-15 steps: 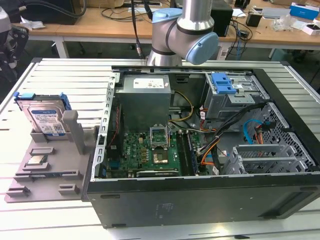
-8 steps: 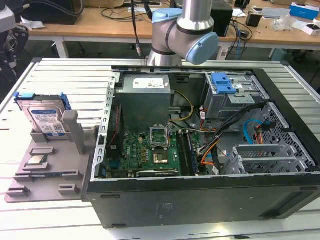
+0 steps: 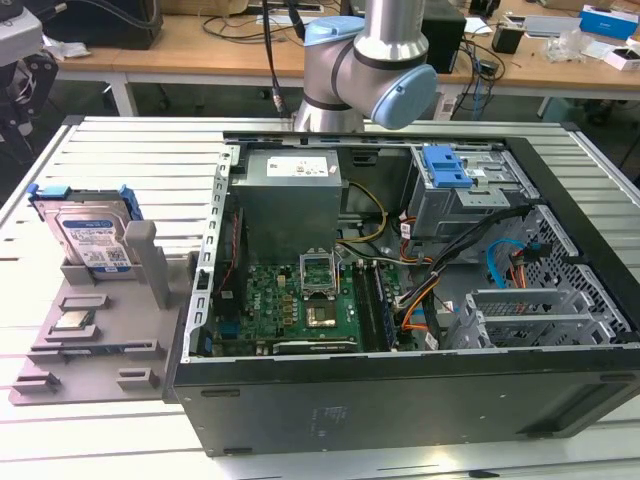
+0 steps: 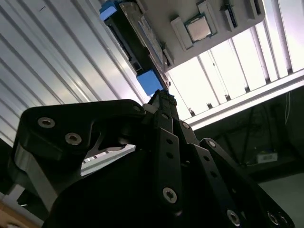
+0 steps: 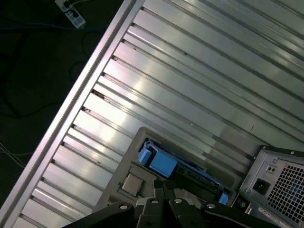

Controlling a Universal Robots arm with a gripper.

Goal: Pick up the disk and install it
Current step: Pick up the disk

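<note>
Disk is standing on edge, leaning back, in a gray holder on the slatted table at the exterior view's left, just beside the open computer case. The arm is holding still behind the case.

In the second wrist view, the gripper is hanging clenched on nothing, apart from the disk.

In the first wrist view, the disk is sitting in the holder beyond the gripper, with a small chip lying near it.
</note>
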